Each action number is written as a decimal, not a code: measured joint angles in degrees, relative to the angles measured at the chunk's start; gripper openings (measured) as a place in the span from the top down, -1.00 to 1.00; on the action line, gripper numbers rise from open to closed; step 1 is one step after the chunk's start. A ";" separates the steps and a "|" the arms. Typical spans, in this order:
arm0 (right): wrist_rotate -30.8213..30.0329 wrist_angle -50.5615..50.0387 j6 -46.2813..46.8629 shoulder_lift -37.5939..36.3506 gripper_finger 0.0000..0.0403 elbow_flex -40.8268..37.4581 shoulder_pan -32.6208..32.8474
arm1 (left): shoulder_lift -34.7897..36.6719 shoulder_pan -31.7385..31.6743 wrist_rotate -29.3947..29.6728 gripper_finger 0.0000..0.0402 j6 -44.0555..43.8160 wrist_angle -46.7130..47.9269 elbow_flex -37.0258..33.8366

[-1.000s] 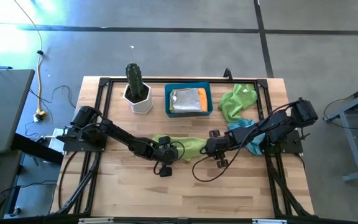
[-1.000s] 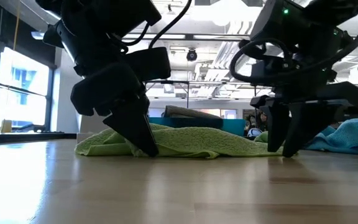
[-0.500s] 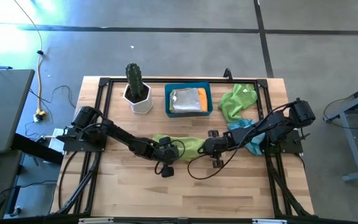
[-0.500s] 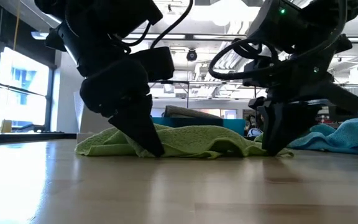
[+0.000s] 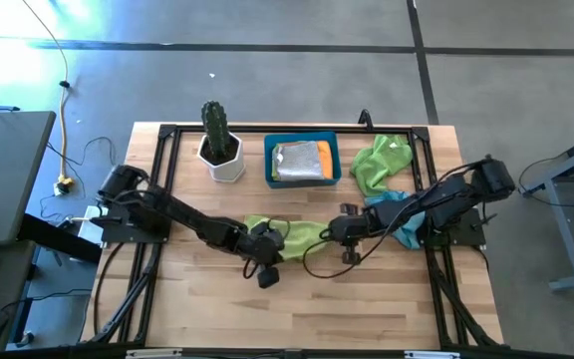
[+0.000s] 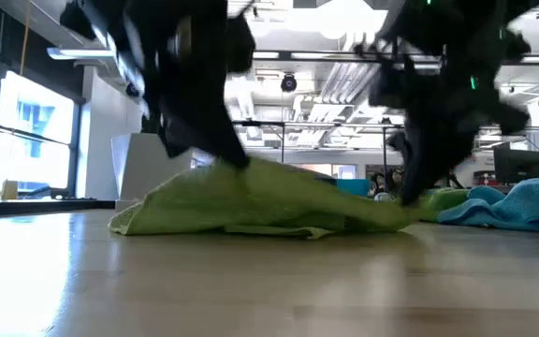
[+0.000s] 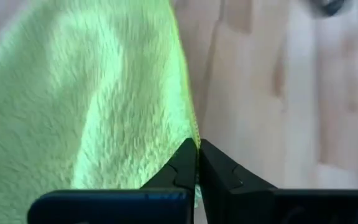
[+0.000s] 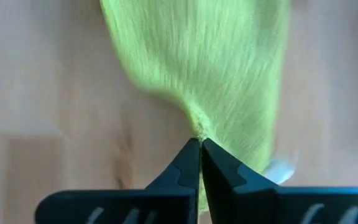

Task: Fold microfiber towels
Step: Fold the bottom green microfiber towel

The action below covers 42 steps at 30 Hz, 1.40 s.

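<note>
Mid-table, I have both grippers pinched on one lime green towel, a fuzzy, deep-piled cloth stretched between them on the pale wooden table. The left gripper has its dark fingers pressed together on the cloth's edge; the right gripper has its fingers clamped on a gathered tuft of it. From table height the cloth peaks like a tent under the left gripper. A rumpled light blue towel lies just beside it, clear of its right end.
</note>
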State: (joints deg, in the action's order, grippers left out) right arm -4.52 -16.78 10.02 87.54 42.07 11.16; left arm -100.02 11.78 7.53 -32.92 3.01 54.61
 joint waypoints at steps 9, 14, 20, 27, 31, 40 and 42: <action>-3.69 -3.76 -6.74 -11.07 1.00 2.19 -0.37 | 6.64 -0.81 2.50 1.00 1.38 15.28 9.41; -3.93 -7.53 -11.21 -17.18 1.00 4.97 -1.45 | 6.92 -2.22 4.54 1.00 7.74 26.27 18.24; -4.81 -15.22 -12.10 -21.38 1.00 12.03 -3.42 | 7.12 -4.01 6.41 1.00 16.38 35.79 27.92; -8.50 -27.34 -17.40 -21.68 1.00 22.01 -3.82 | 7.14 -5.01 9.79 1.00 26.33 40.71 36.96; -16.04 -28.78 -19.52 -21.50 1.00 25.63 -3.78 | 7.14 -5.06 18.69 1.00 29.79 41.09 39.25; -1.98 -35.86 -21.64 -21.44 1.00 30.77 -3.65 | 7.14 -4.74 0.46 1.00 34.88 42.22 41.85; 0.38 -36.90 -23.89 -21.46 1.00 31.38 -3.65 | 7.14 -4.62 -4.99 1.00 38.09 42.36 41.85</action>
State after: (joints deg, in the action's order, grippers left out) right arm -4.14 -53.67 -13.87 66.09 73.44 7.51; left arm -92.88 7.16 2.54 5.17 45.37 96.47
